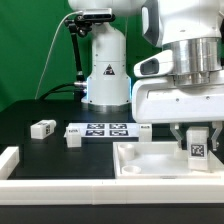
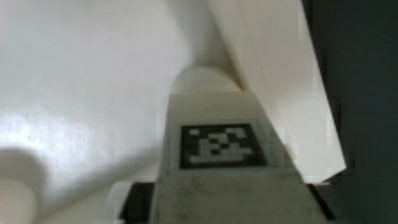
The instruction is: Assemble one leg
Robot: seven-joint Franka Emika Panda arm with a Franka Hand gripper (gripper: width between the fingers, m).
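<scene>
1 leg [image 1: 198,148] clamped in end effector [image 1: 197,143] at tray [image 1: 123,157], exterior view's right: likely screwing step, next needs release, turn, then regrip.

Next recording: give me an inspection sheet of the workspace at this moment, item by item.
Surface: black table, carrying the marker board.
Job's things: held leg over the white tray, contact cannot be told; three loose legs on the table beside the marker board.
Clutter: nothing seen.
Grippers: gripper shut on the held leg, tag facing out.
Cables: thin black cable behind the arm's base.
Surroundings: green backdrop.
</scene>
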